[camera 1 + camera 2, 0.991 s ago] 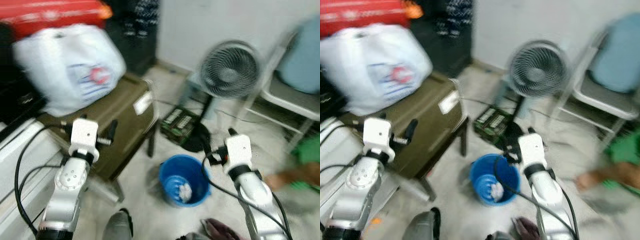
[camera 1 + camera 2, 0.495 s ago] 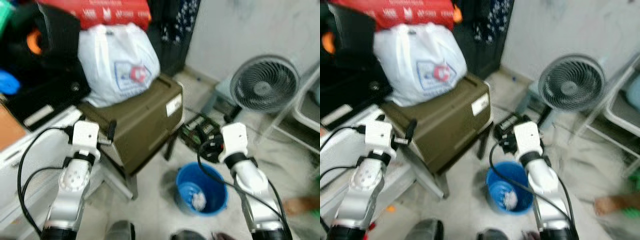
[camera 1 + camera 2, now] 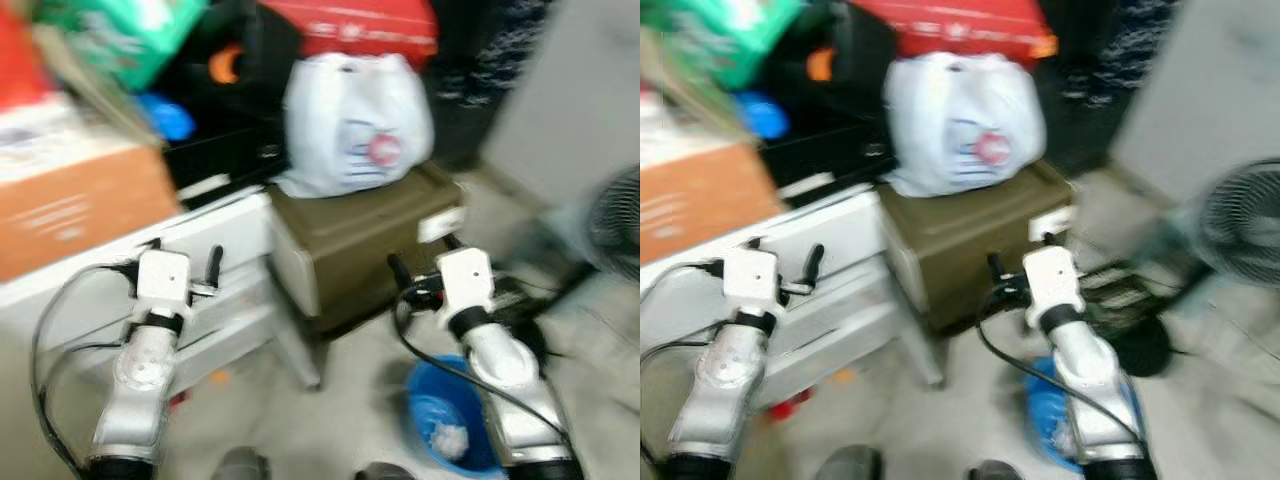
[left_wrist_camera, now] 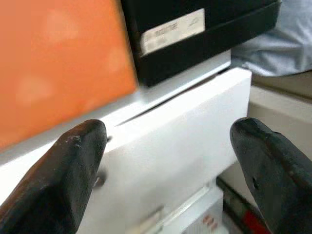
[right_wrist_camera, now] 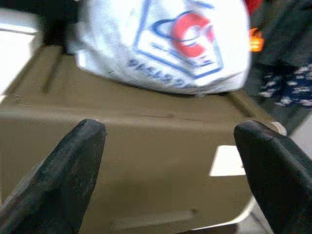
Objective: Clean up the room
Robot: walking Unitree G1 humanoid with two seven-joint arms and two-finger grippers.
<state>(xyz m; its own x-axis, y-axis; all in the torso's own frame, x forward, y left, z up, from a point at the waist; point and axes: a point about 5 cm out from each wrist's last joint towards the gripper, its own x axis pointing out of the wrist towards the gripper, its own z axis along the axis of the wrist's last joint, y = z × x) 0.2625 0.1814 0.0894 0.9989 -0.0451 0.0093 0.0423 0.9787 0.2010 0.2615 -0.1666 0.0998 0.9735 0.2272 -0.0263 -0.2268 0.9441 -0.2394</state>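
we face a cluttered corner, blurred in the head views. from the left: an orange cardboard box (image 3: 75,215) on a white cabinet (image 3: 235,262), then an olive-brown case (image 3: 375,245) carrying a white plastic bag (image 3: 355,125), then a blue bucket (image 3: 432,425) on the floor holding crumpled white waste (image 3: 447,438). the left gripper (image 4: 165,161) points at the white cabinet front, jaws wide apart, empty. the right gripper (image 5: 170,161) points at the olive-brown case just below the bag, jaws wide apart, empty. we judge the bag the likeliest item to clear: it lies ahead of and above the right jaws, nearer the right arm, long axis roughly across the case top.
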